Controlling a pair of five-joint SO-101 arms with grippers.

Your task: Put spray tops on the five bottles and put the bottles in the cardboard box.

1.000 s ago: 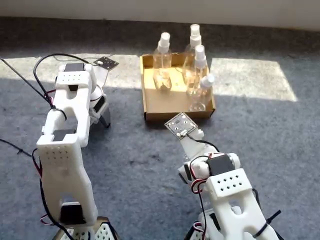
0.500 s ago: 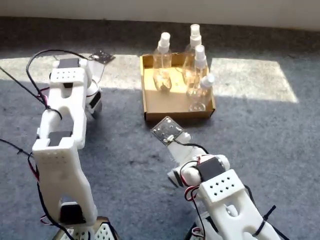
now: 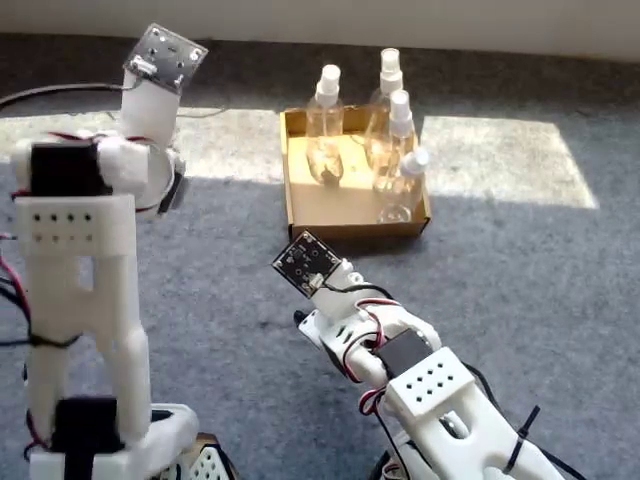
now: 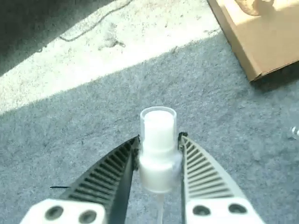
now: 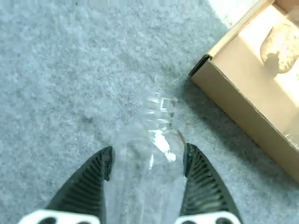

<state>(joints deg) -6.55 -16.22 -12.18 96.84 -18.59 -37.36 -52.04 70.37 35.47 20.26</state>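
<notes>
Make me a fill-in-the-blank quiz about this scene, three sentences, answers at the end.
1. Standing in the cardboard box are ____ capped bottles.
2. The left claw is shut on a white ____.
3. The right claw grips a clear, uncapped ____.
Missing words: four; spray top; bottle.

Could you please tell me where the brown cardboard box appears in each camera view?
High view: brown cardboard box at the carpet's far middle, four topped bottles inside.
Left wrist view: one corner, beyond the held white spray top.
Right wrist view: one corner, beyond the held clear bottle.
Shared landmark: grey carpet.
</notes>
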